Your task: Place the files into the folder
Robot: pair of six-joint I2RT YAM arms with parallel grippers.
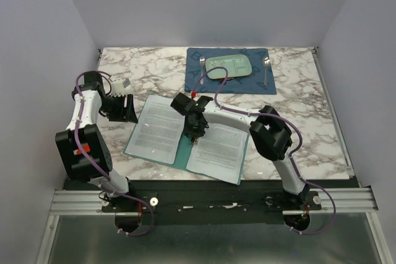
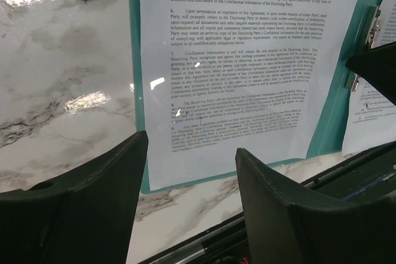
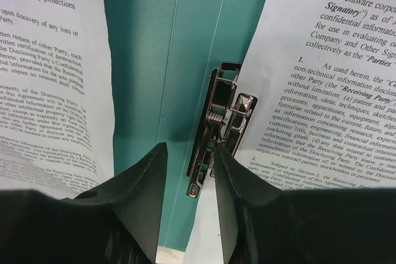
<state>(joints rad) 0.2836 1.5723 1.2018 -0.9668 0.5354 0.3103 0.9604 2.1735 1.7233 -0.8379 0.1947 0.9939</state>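
Hovering over folder [image 3: 154, 60] crease with right pincer [image 3: 189, 153] parted, tips at metal clip [image 3: 219, 109], clamping nothing. Holding left pincer [image 2: 192, 146] wide, empty, beside left leaf. Showing files [image 1: 158, 129] flat on both leaves, folder spread on marble surface [image 1: 297, 109].

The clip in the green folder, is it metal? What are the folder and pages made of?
The clip looks like metal: silvery, shiny, with bright glints. The folder seems thin matte teal card with a pressed crease, though it could be plastic. The pages look like plain white paper printed in black.
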